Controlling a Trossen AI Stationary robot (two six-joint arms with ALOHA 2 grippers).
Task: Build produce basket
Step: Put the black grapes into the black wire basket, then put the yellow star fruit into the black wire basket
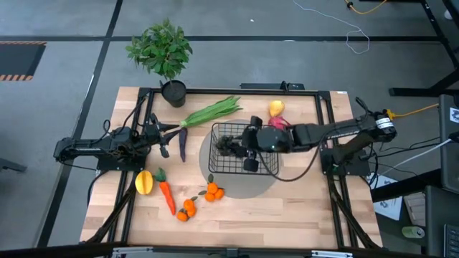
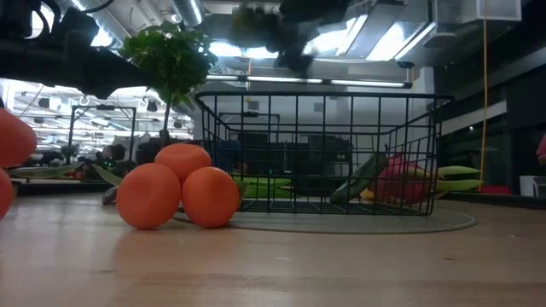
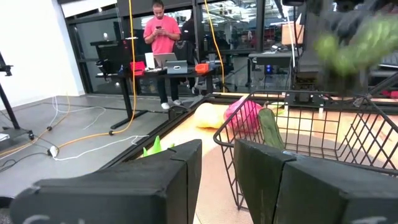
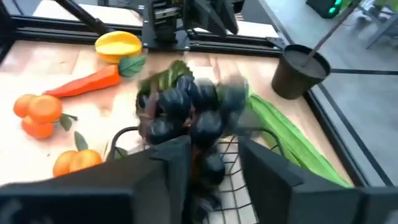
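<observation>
Right fingers point(image 4: 208, 171) parted around grapes point(image 4: 186, 112) above basket point(image 1: 269, 168) rim, left fingers point(image 3: 217, 180) slightly apart, unloaded.

From above, the right pincer point(image 1: 240, 149) covers part of the basket point(image 1: 222, 166), and the dark grapes point(image 1: 228, 147) under it are too small and dark to make out singly. In the right wrist view the grapes point(image 4: 186, 115) are smeared by blur, so whether the fingers point(image 4: 165, 168) touch them cannot be told. At surface level the picture's left edge cuts off a tangerine point(image 2: 13, 136), and the basket's mesh half hides the dragon fruit point(image 2: 401, 181).
</observation>
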